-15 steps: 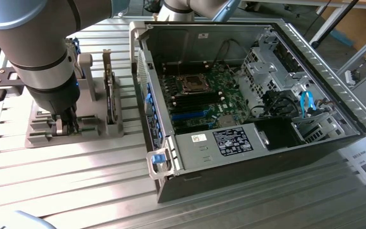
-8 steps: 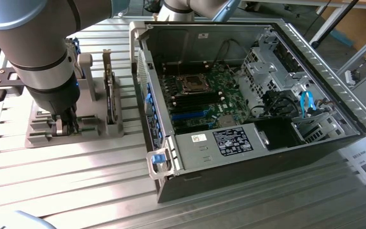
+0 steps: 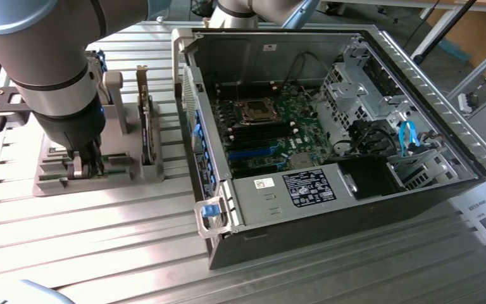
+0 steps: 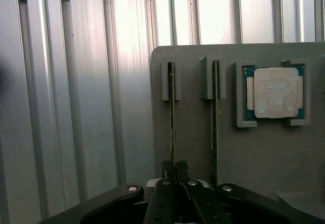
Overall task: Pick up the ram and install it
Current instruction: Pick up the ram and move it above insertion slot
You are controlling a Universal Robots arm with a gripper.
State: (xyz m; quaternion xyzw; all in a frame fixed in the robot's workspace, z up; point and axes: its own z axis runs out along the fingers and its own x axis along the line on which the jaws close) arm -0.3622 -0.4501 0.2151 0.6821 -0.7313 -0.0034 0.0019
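The ram (image 4: pixel 172 122) is a thin green stick standing on edge in a slot of the grey holder (image 4: pixel 254 153). My gripper (image 4: pixel 174 167) is shut on its middle, with the fingers pressed against both faces. In the exterior view the gripper (image 3: pixel 87 170) reaches straight down into the holder (image 3: pixel 57 183), at that view's left, beside the open computer case (image 3: pixel 328 190). The motherboard (image 3: pixel 268 126) lies inside the case with its long memory slots (image 3: pixel 235 136) showing.
A second thin board (image 4: pixel 215 122) stands on edge in the neighbouring slot, close to the held one. A square silver processor chip (image 4: pixel 274 92) lies in a pocket of the holder. In the exterior view a dark board (image 3: pixel 147 120) stands upright between arm and case. The table is ribbed aluminium (image 3: pixel 99 240).
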